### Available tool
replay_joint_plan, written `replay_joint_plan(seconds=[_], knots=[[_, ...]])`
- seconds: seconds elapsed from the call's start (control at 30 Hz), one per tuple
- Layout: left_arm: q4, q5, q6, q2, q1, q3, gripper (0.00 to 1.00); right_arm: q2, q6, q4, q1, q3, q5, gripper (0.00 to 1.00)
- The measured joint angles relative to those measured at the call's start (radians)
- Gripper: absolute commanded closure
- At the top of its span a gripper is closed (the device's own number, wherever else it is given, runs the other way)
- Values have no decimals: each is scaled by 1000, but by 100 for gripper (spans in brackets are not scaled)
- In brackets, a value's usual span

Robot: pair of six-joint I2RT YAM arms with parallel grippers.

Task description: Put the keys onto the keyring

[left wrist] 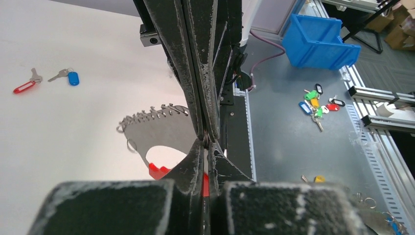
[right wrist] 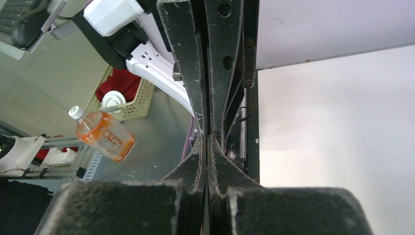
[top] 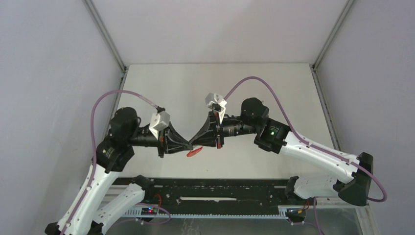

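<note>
Left tool [top: 187, 145], right tool [top: 196, 142] tip-to-tip, both clamped on keyring [top: 194, 152], likely spreading ring for threading; keys [left wrist: 68, 77] lie apart on worktop [left wrist: 73, 147].

Legible text, nos., brands: none.

1. Bottle [right wrist: 103, 136], orange label w/ white print, right wrist view. Print too blurred to read.
2. Red-tagged key [left wrist: 24, 87] and blue-tagged key [left wrist: 73, 78], on white table, left wrist view. Tag faces too small to tell any writing.
3. Bunch of coloured key tags [left wrist: 317, 104] (green, yellow, blue, red, black), on grey bench, left wrist view. Too small to read.
4. Blue bin [left wrist: 320, 41], same bench. No marking can be made out.
</note>
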Motion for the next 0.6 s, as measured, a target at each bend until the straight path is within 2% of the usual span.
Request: replay_joint_plan(seconds=[0.17, 0.33, 0.4, 0.5, 0.53, 0.6], knots=[[0, 18, -28, -1, -1, 0, 99, 6, 13, 16, -3, 0, -47, 100], [5, 28, -69, -1, -1, 0, 83, 12, 25, 29, -5, 2, -69, 100], [9, 31, -79, -2, -1, 0, 81, 14, 30, 34, -6, 2, -70, 100], [16, 32, -88, -5, -1, 0, 73, 18, 34, 40, -6, 2, -70, 100], [18, 33, -89, -5, -1, 0, 74, 18, 35, 42, -6, 2, -69, 100], [26, 34, -95, -7, -1, 0, 86, 19, 38, 45, -6, 2, -70, 100]])
